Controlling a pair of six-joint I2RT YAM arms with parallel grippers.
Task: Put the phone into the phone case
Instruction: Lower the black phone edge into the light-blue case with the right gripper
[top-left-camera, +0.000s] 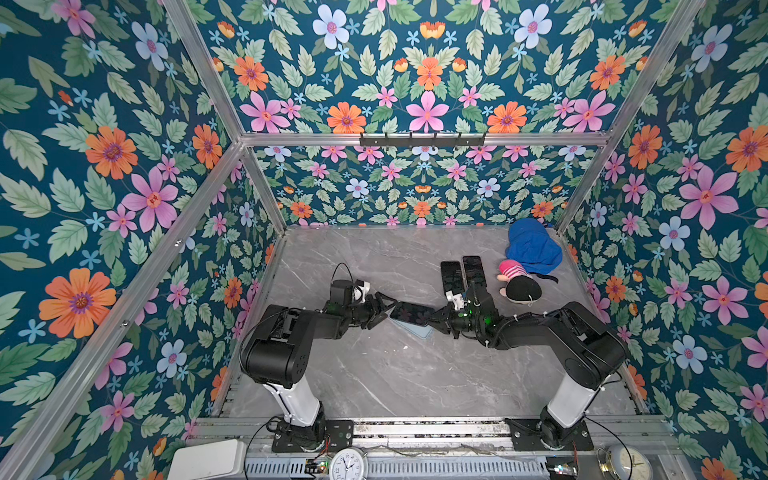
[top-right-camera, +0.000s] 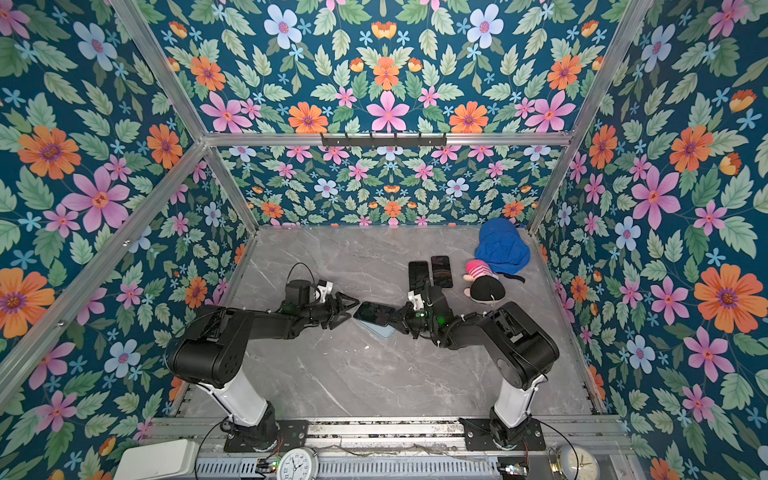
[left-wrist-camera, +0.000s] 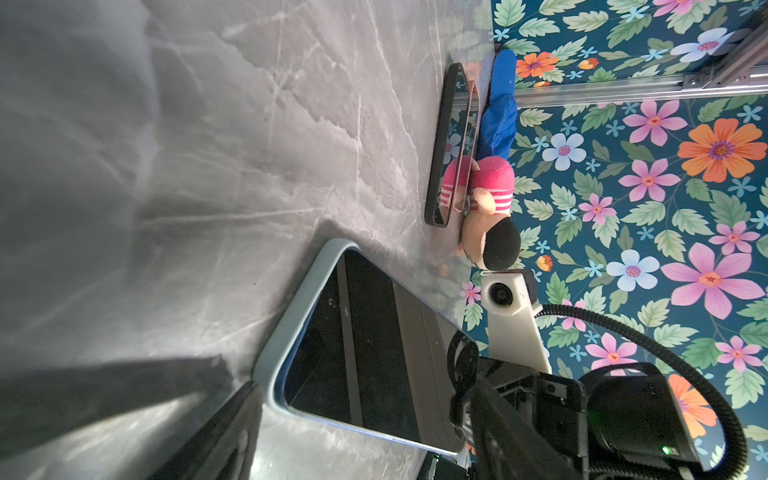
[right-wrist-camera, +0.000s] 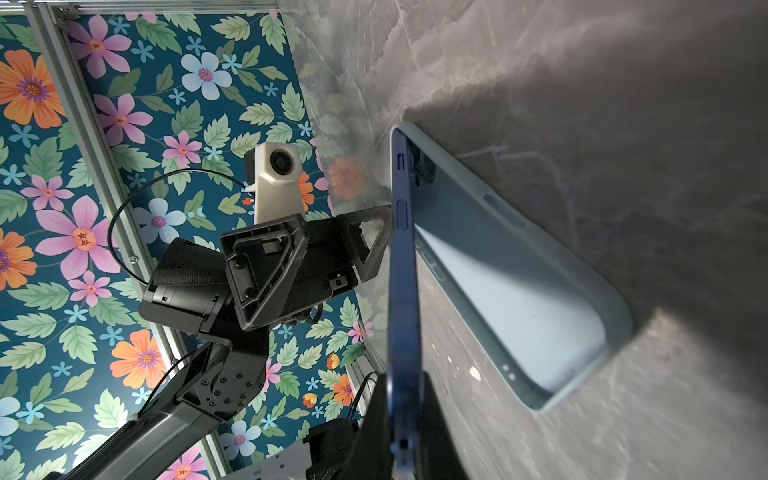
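Grey marble-look table (top-left-camera: 374, 374), walled in flowered paper, seen in both top views. Two black arms meet at its middle. The right gripper (top-left-camera: 437, 319) is clamped on one short end of a slim phone (top-left-camera: 411, 312) with a glossy dark screen. It holds the phone tilted over a pale blue case (top-left-camera: 419, 331) that lies flat, open side up. The left gripper (top-left-camera: 390, 311) has its jaws spread wide at the phone's free end and grasps nothing. Farther back, two spare handsets (top-left-camera: 461, 274) lie side by side near a plush doll (top-left-camera: 521, 286) and a crumpled blue cloth (top-left-camera: 532, 247).

Left wrist view: the phone's rounded screen (left-wrist-camera: 365, 353) shines like a mirror. The case's thick matte rim (left-wrist-camera: 270, 340) curves round its near corner. One dark finger (left-wrist-camera: 232, 424) sits just beside that corner; whether it touches cannot be told.

Right wrist view: the phone (right-wrist-camera: 402, 270) is edge-on, showing a deep blue frame with small side buttons. Its far end meets the case's far rim, and the gripped end stands clear. The case's inside (right-wrist-camera: 511, 299) is smooth and matte, with cutouts along its wall. Dark fingers (right-wrist-camera: 432, 428) pinch the phone's faces. The left gripper's (right-wrist-camera: 316, 257) triangular fingers stand wide apart, the nearer tip against the phone's edge.
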